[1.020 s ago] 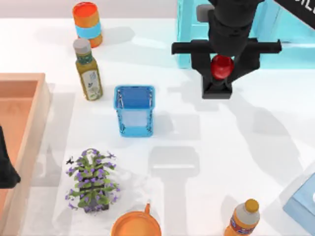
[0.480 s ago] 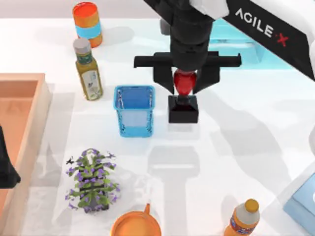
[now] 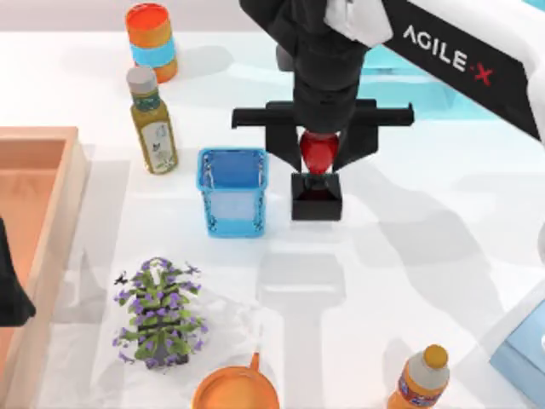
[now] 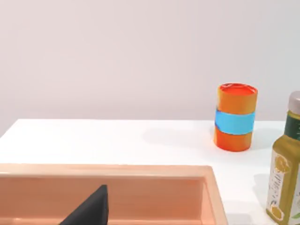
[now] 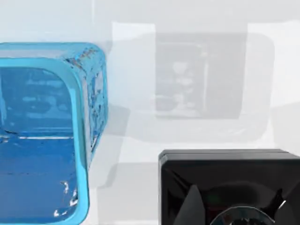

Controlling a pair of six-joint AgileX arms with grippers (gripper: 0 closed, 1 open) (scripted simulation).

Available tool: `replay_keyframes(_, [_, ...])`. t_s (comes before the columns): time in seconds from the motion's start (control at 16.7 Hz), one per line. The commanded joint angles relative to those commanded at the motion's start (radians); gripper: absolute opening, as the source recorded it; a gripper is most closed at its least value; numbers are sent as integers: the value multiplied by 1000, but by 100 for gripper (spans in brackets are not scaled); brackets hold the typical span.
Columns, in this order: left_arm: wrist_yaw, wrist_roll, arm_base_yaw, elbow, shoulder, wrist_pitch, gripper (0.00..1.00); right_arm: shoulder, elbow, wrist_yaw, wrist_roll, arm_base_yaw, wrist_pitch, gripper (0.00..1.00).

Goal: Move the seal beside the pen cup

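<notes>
- The seal is held at its red knob between the closed jaws of the right gripper, just to the right of the pen cup; whether its dark base touches the table cannot be told.
- The seal is judged small, light and rigid; the glossy rounded knob is likely slippery, so the grip is best kept square on its widest part (the flat-sided block base would be a surer hold).
- The pen cup is judged light and thin-walled, easily pushed aside by a nudge.
- Counted: one seal, one pen cup, one orange canister with a blue band, one green-labelled bottle, one orange bottle, one flowering plant, one orange cup, one wooden tray.
- The left arm is parked at the table's left edge, over the tray.
</notes>
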Motion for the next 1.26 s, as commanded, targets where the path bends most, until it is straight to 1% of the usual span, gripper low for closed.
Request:
replay_keyframes(0.12, [0, 0, 0, 0, 0, 0, 100, 0, 0, 0, 0, 0, 0, 0])
replay_keyframes(0.9, [0, 0, 0, 0, 0, 0, 100, 0, 0, 0, 0, 0, 0, 98])
replay_keyframes(0.96, [0, 0, 0, 0, 0, 0, 100, 0, 0, 0, 0, 0, 0, 100])
replay_keyframes(1.26, [0, 0, 0, 0, 0, 0, 100, 0, 0, 0, 0, 0, 0, 100])
